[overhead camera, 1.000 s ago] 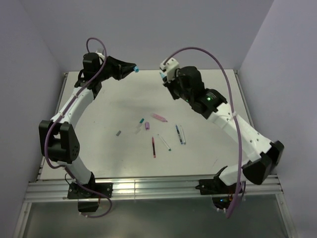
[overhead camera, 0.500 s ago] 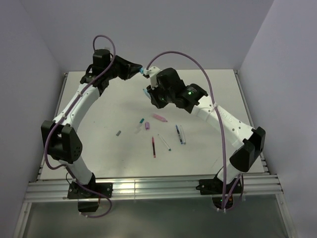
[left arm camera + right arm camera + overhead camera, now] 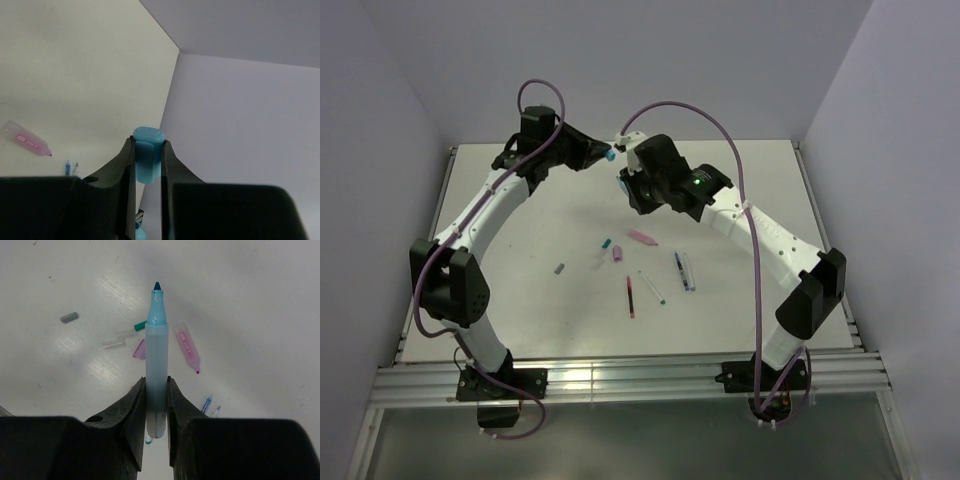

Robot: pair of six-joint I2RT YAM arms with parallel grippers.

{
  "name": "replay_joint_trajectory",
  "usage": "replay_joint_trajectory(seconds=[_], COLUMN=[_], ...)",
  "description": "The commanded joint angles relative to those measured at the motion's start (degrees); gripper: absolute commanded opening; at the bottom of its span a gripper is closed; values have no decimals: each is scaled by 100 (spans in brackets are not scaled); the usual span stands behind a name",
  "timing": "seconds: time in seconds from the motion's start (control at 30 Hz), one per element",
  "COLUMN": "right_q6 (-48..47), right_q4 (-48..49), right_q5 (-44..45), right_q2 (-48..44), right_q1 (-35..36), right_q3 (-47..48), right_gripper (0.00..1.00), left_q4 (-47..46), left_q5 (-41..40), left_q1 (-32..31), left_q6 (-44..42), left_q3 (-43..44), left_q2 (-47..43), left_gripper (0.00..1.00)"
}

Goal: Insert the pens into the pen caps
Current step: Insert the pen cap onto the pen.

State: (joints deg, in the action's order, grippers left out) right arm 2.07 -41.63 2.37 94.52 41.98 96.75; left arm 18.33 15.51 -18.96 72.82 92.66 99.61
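Clutter on the near middle of counter [image 3: 530,325]: red pen [image 3: 630,297] and grey cap [image 3: 560,268], lying apart. Farther and higher, right end effector [image 3: 156,385] pinching light blue pen [image 3: 157,350] by the barrel, with tip aimed down at counter. Just left and far of it, left end effector [image 3: 148,150] clamped on light blue cap [image 3: 148,136], held sideways. Probably needs turning of pen into line with cap; open end of cap not possible to tell.

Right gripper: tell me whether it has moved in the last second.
Yes. In the top view the right gripper has swung left, ending closer to the pink pen lying on the table and nearer the left gripper.
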Motion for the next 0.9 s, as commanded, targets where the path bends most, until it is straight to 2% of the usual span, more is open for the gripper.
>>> replay_joint_trajectory(seconds=[0.0,0.87], right_q6=[13,198], right_q4=[14,-293], right_q5=[-44,-149], right_q2=[-109,128], right_q1=[-84,-242], right_q3=[98,177], right_gripper=[0,0], left_q4=[-110,-198], left_q5=[22,374], left_q1=[-20,-248], left_q6=[-84,-66], left_q3=[-143,-451], left_q2=[-153,-355], left_gripper=[0,0])
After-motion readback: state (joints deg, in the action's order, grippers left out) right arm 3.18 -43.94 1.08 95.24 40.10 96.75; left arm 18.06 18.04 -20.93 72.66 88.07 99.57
